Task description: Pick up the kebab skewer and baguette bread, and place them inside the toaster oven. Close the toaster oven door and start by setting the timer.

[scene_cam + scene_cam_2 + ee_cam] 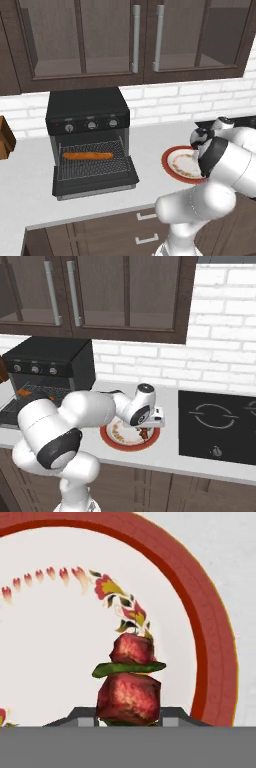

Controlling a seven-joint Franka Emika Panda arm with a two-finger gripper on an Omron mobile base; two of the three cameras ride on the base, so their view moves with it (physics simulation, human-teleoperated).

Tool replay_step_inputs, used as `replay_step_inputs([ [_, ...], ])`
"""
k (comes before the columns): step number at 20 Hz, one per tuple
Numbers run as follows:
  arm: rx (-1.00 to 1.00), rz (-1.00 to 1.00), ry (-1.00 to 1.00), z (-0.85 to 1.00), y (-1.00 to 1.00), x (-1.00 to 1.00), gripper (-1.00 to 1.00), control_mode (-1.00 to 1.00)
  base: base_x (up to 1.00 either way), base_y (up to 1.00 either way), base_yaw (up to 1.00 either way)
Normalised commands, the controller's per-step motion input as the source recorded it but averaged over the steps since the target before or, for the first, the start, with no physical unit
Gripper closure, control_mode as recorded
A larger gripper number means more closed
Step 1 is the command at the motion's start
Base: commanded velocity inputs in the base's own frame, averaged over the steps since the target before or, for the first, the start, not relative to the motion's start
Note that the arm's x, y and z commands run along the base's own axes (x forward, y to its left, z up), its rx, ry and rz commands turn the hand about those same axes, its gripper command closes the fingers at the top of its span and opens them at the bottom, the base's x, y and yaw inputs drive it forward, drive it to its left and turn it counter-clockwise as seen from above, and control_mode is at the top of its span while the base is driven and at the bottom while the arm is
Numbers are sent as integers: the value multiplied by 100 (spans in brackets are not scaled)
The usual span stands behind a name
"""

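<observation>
The kebab skewer (131,682), red-brown meat chunks with a green slice, stands between my gripper's (128,718) two tips, which press against its lower chunk. This happens over the red-rimmed plate (210,642); I cannot tell whether the skewer is clear of it. From the right, the gripper (145,431) points down onto the plate (107,438) with the skewer (145,434) under it. The toaster oven (87,107) stands to the left with its door (95,182) dropped open. The baguette bread (88,156) lies across the wire rack inside.
Three knobs (91,125) line the oven's front above the opening. A black cooktop (220,426) lies right of the plate. A brown wooden object (5,137) sits at the far left of the counter. Dark cabinets hang overhead, and my own arm hides part of the plate (172,162).
</observation>
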Motion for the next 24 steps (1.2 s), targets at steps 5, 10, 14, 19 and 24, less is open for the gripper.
replay_step_inputs([
  [5,0,12,-8,100,41,-27,100,-100,0,0,0],
  [10,-2,19,0,99,64,-37,100,-100,0,0,0],
  [14,-8,38,-1,64,88,-74,100,-100,0,0,0],
  [19,-4,39,-7,68,84,-56,100,-100,0,0,0],
  [24,-1,27,-14,47,99,-41,100,-100,0,0,0],
])
